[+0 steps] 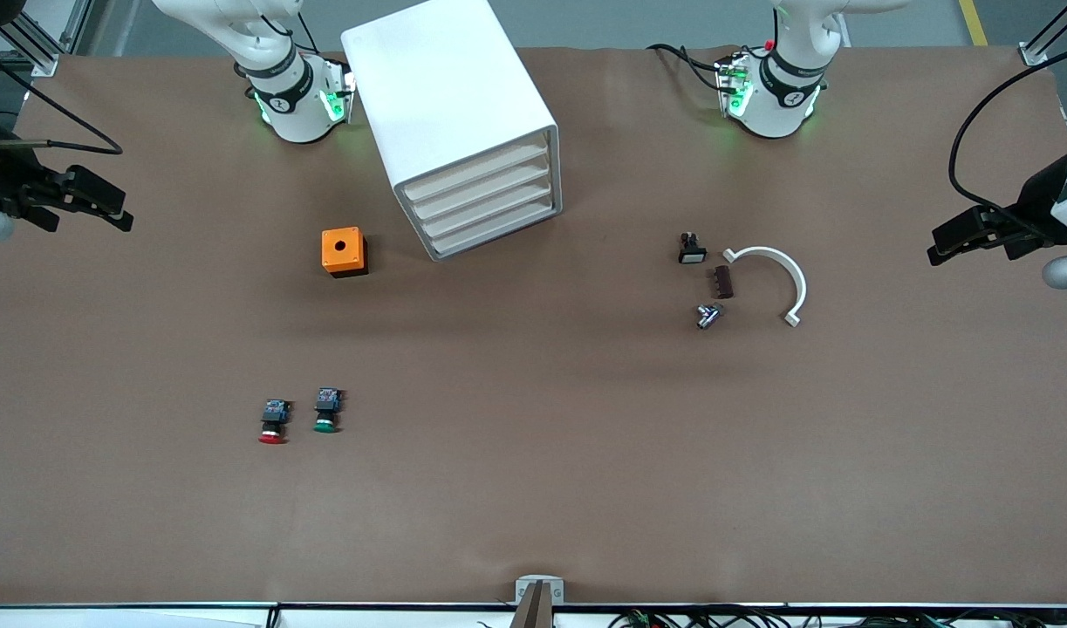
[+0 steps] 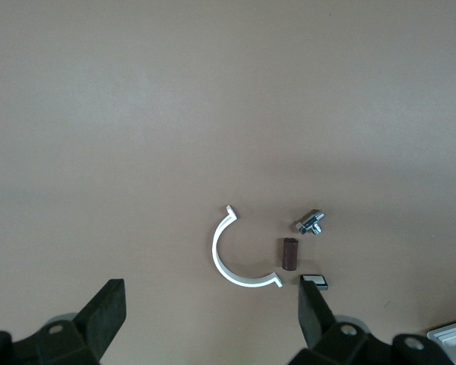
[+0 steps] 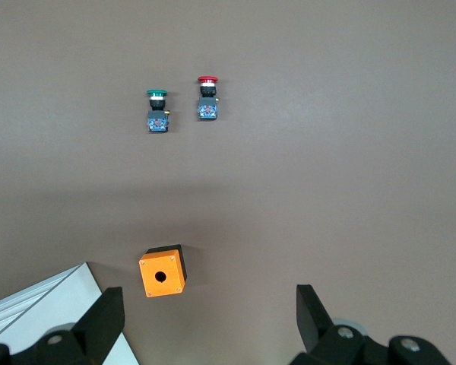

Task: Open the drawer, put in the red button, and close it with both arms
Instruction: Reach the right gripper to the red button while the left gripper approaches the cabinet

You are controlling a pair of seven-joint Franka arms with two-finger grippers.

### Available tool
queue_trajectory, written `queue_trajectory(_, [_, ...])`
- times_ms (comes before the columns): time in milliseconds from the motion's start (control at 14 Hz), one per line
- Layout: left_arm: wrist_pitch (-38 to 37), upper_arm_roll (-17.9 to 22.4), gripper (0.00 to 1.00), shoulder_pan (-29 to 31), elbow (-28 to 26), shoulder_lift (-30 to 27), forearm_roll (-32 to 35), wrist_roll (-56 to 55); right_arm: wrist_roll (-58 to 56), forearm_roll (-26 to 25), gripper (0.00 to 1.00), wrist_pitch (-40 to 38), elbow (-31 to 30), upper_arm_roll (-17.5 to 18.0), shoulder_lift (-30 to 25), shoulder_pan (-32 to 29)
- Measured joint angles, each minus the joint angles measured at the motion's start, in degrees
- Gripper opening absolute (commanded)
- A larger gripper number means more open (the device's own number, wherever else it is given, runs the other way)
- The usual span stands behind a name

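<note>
The red button (image 1: 272,422) lies on its side on the brown table, nearer the front camera than the orange box, toward the right arm's end. In the right wrist view the red button (image 3: 207,99) lies beside the green one. The white drawer cabinet (image 1: 463,122) stands between the arm bases, all its drawers (image 1: 485,205) shut. My right gripper (image 3: 210,313) hangs open high over the table by the orange box, holding nothing. My left gripper (image 2: 211,306) hangs open and empty over the small parts toward the left arm's end.
A green-capped button (image 1: 326,411) lies next to the red one. An orange box with a hole (image 1: 344,251) sits near the cabinet. A white half ring (image 1: 773,277), a brown piece (image 1: 723,282), a metal bolt (image 1: 707,315) and a small black switch (image 1: 692,249) lie together.
</note>
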Motion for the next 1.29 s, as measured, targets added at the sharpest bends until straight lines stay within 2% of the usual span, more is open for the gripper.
queue_trajectory(788, [-0.24,0.11,1.0,0.57,0.0,0.98,-0.01,0.0,0.0,0.11,1.0,0.18,0.33,0.0,0.02,0.0])
queue_trajectory(1075, [-0.33,-0.23,1.0,-0.55,-0.26,6.03,-0.09,-0.01,0.0,0.12,1.0,0.23,0.16,-0.09,2.21,-0.08])
queue_trajectory(1290, [-0.26,-0.52,1.0,-4.07,-0.23,11.29,-0.17,-2.78,-0.17,0.15,1.0,1.77,0.17,-0.09,5.21,-0.07])
